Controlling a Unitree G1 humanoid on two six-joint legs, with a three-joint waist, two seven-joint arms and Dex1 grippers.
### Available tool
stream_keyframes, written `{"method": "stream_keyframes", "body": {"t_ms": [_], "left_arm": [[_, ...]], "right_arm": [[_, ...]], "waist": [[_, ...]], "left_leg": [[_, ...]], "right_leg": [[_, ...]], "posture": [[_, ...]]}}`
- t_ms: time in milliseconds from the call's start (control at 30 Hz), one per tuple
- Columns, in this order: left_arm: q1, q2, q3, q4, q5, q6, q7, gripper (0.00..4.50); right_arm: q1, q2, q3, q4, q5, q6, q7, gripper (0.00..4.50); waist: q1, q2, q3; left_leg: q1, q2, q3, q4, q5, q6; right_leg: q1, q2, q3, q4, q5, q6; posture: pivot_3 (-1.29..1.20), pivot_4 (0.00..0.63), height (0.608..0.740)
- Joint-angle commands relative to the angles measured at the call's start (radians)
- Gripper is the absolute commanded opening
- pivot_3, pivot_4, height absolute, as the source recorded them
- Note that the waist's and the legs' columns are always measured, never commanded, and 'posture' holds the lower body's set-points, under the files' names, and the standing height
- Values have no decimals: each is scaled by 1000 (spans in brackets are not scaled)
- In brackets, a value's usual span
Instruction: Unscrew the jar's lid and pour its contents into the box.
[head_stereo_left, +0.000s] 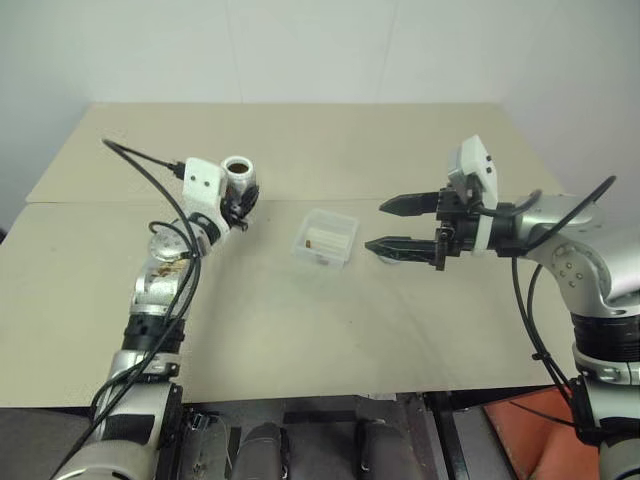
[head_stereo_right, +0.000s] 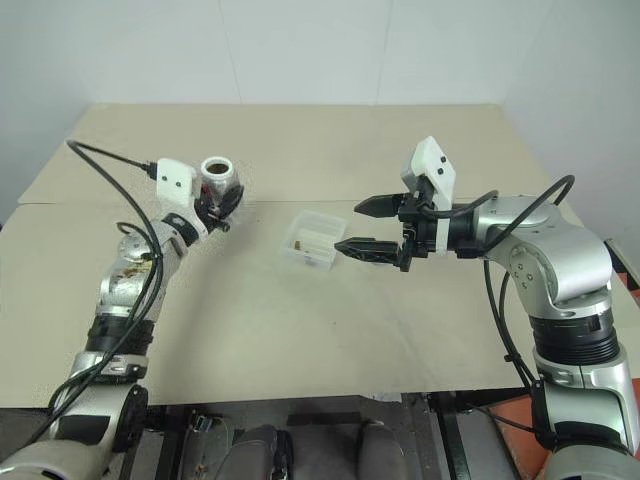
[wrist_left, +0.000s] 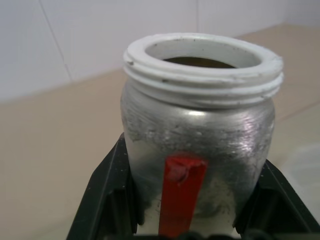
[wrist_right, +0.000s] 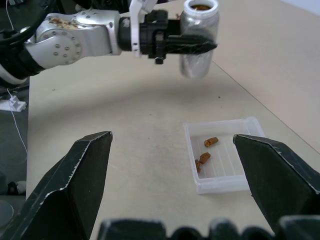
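Left wrist view looks straight along two black fingers (wrist_left: 107, 200) clamped on either side of the jar (wrist_left: 200, 140), which stands upright with its lid off, white threaded rim bare and a red stripe running down its silver side. Something brown shows just inside the mouth. From the right wrist view the left gripper (wrist_right: 192, 45) holds that jar up off the table (head_stereo_left: 300, 330), and the clear box (wrist_right: 222, 160) lies below with three small brownish bits (wrist_right: 202, 157) on its floor. The head views place the box near the middle of the table, between the arms. The right gripper (head_stereo_left: 402, 225) hangs beside it, jaws spread wide and holding nothing.
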Motion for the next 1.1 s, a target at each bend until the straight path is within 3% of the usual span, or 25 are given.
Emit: {"method": "stream_keyframes", "body": {"t_ms": [33, 533, 567, 767, 1100], "left_arm": [[37, -21, 41, -91, -55, 35, -21, 1923], [26, -113, 70, 122, 7, -108, 28, 1923], [27, -111, 67, 126, 10, -106, 23, 2654], [103, -82, 55, 23, 23, -62, -1, 4461], [368, 50, 77, -393, -33, 177, -53, 4461]], "right_arm": [[-26, -16, -12, -3, -16, -30, 5, 4484], [-25, -12, -19, -6, -41, -19, -18, 4484], [-24, -12, -19, -7, -41, -19, -19, 4500], [-13, -16, -25, -22, -34, -16, -24, 4500], [6, -7, -17, -28, -47, -23, -54, 4500]], "waist": [[1, 0, 0], [13, 0, 0], [13, 0, 0], [10, 0, 0], [6, 0, 0]], "left_leg": [[0, 0, 0, 0, 0, 0], [0, 0, -1, 3, 0, 1], [0, 0, -1, 3, 0, 1], [0, 0, -1, 3, -1, 1], [0, 0, -1, 3, -1, 1]], "right_leg": [[0, 0, 0, 0, 0, 0], [1, 0, 0, -2, 1, -1], [1, 0, 0, -2, 1, -1], [1, 0, 0, -2, 1, 0], [1, 0, 0, -2, 1, -1]], "posture": [[0, 150, 740], [0, 150, 740], [0, 150, 740], [0, 150, 740], [0, 150, 740]]}}
